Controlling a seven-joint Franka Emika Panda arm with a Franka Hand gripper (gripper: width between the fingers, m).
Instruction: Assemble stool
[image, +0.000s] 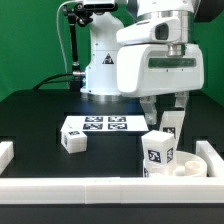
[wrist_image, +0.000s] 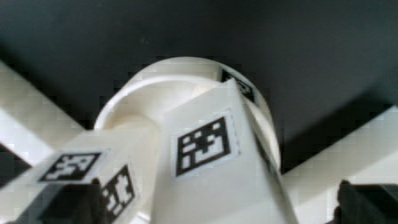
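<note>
The seat is wedged into the corner of the border rails, likely so that it is braced for fitting. Two upright legs are stood on the seat; a loose leg is left well apart from it. Above the seat the gripper is held wide open, with nothing gripped.

The marker board lies in the middle of the tabletop, a leg just off its near corner on the exterior view's left. The seat sits in the tabletop's near corner on the exterior view's right; two more legs stand up from it.
</note>
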